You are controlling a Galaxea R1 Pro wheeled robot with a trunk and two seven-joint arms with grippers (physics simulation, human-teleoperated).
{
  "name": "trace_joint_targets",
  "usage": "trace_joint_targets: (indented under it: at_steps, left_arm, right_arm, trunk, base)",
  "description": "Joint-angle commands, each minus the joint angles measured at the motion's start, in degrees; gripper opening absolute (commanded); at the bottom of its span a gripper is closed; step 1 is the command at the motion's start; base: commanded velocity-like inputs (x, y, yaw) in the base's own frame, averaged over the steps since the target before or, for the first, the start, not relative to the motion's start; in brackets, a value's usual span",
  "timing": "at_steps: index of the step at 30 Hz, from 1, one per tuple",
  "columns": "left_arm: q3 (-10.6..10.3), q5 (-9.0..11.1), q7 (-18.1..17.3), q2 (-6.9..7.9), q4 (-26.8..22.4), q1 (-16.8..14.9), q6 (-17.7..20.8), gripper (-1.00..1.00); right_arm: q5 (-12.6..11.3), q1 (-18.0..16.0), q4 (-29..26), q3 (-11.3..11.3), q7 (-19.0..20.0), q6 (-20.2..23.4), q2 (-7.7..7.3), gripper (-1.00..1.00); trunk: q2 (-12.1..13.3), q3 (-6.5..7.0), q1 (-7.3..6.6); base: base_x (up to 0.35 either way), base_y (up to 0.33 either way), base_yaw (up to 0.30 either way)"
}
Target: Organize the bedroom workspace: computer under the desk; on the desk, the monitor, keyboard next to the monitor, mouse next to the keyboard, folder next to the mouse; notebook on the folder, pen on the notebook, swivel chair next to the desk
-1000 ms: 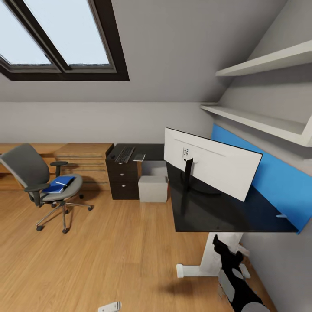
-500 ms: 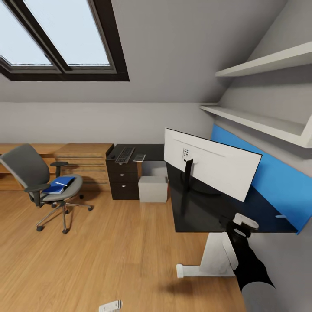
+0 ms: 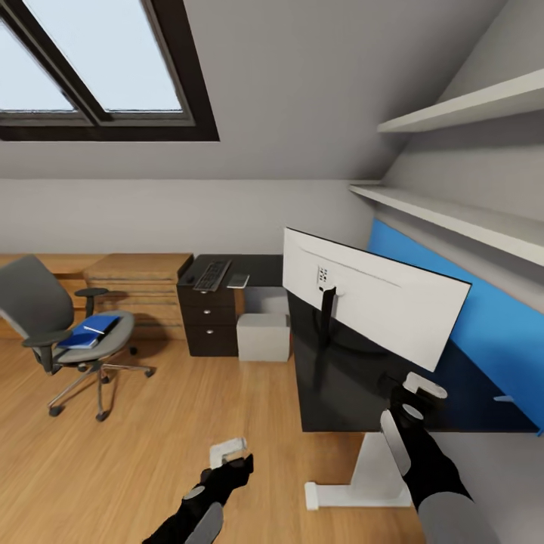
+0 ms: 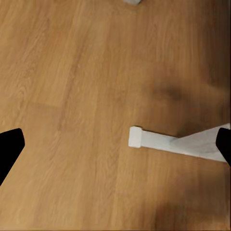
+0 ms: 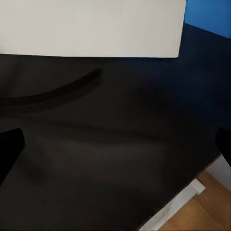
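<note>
**A:** On the worktop right in front of you, what stands there?

**B:** The monitor, with its pale grey back turned to me and its thin black stand planted on the black top. My right gripper hovers over the near edge of that worktop, just short of the monitor's lower corner. In my right wrist view I see the monitor's back across the glossy surface, with the blue wall panel beyond it. My fingertips sit at the two far edges of that view, spread wide with nothing between them.

**A:** And your left gripper?

**B:** My left gripper hangs low over the oak floor. My left wrist view looks down at the planks and the worktop's white foot. That gripper is spread wide too, holding nothing.

**A:** Where are the other things?

**B:** The keyboard lies on the far wing of the worktop above the dark drawers, and a small flat thing sits just beside it. The computer stands on the floor under that wing. The swivel chair is well apart, out to my left, with the blue folder on its seat. Something thin and white lies on the folder, too small to name.
</note>
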Motion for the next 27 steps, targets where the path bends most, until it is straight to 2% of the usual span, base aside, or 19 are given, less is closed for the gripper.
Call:
trace_joint_targets:
  at_steps: [1, 3, 4, 8, 9, 11, 12, 23, 27]
  left_arm:
    - [3.65, 0.25, 1.84, 0.18, -5.13, -0.04, 5.03, 1.00]
    - [4.59, 0.25, 2.14, 0.22, -5.96, -0.04, 6.71, 1.00]
    - [5.85, 0.07, 2.56, 1.20, -6.78, -0.04, 8.88, 1.00]
    - [5.82, -1.84, 2.82, 3.03, -7.29, -0.04, 8.77, 1.00]
    - [5.84, -4.94, 2.93, 3.98, -7.54, -0.04, 7.30, 1.00]
    - [5.85, -6.60, 2.97, 4.34, -7.65, -0.04, 6.23, 1.00]
    - [5.80, -9.57, 3.02, 4.91, -7.75, -0.04, 4.22, 1.00]
    - [6.22, -9.48, 3.10, 4.95, -7.52, -0.04, 4.04, 1.00]
    - [6.23, -9.38, 3.11, 4.94, -7.49, -0.04, 4.06, 1.00]
  right_arm:
    - [-0.25, -0.03, 0.43, 0.06, 0.00, -0.84, -0.14, 1.00]
    - [-0.24, -0.03, 0.68, 0.08, 0.06, -1.98, -0.18, 1.00]
    - [-0.17, -0.03, 1.00, 0.16, 0.58, -5.20, -0.03, 1.00]
    - [0.51, -0.02, 1.57, 0.70, 0.96, -6.42, 0.08, 1.00]
    - [1.10, -0.02, 2.77, 1.33, 1.07, -6.89, 0.02, 1.00]
    - [1.32, -0.02, 3.44, 1.59, 1.11, -7.07, 0.01, 1.00]
    - [1.71, -0.02, 4.72, 2.11, 1.26, -7.38, -0.03, 1.00]
    - [1.93, 0.02, 4.65, 2.21, 1.33, -7.39, -0.34, 1.00]
    - [1.96, 0.06, 4.85, 2.22, 1.43, -7.44, -1.52, 1.00]
  trunk:
    - [-0.07, -0.09, 0.05]
    - [-0.07, -0.09, 0.05]
    - [-0.07, -0.09, 0.05]
    - [-0.07, -0.09, 0.05]
    - [-0.07, -0.09, 0.05]
    - [-0.07, -0.09, 0.05]
    - [-0.07, -0.09, 0.05]
    - [-0.07, -0.09, 0.05]
    - [-0.07, -0.09, 0.05]
  base:
    - [0.317, -0.095, 0.000]
    - [0.318, -0.095, 0.000]
    - [0.318, -0.095, 0.000]
    - [0.318, -0.095, 0.000]
    - [0.318, -0.080, 0.000]
    - [0.318, -0.062, 0.000]
    - [0.319, -0.124, 0.000]
    - [0.301, -0.164, 0.000]
    - [0.191, -0.170, 0.000]
